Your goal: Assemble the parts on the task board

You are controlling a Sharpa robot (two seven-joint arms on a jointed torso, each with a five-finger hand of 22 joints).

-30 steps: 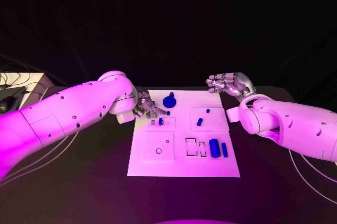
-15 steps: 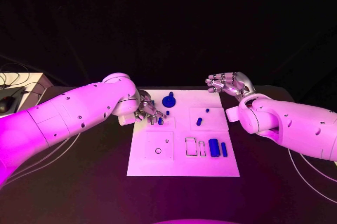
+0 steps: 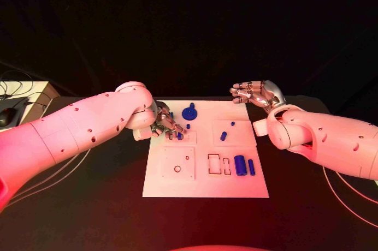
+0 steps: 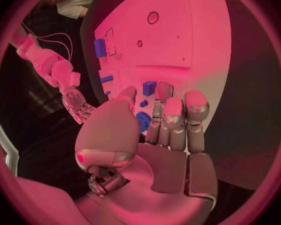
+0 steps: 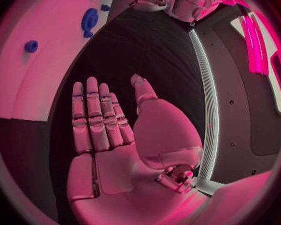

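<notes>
The white task board (image 3: 206, 177) lies in the middle of the table. My left hand (image 3: 167, 124) hovers over its far left part, fingers curled and close together, holding nothing. Its fingertips (image 4: 163, 91) reach a small blue part (image 3: 179, 135) (image 4: 149, 88); whether they touch it I cannot tell. A round blue part (image 3: 190, 113) (image 4: 142, 121) sits by the thumb, with a tiny peg (image 3: 188, 126) nearby. My right hand (image 3: 253, 94) (image 5: 109, 130) is raised beyond the board's far right corner, flat and empty.
More blue parts lie on the board: two short pieces (image 3: 224, 135) (image 3: 232, 123) on the right and two cylinders (image 3: 239, 165) (image 3: 251, 167) beside rectangular slots. A round hole (image 3: 177, 168) is in the near left panel. Cables and a box (image 3: 19, 95) are at the far left.
My left hand has crept a little to the right, further over the board towards the small blue part. The right hand has stayed put.
</notes>
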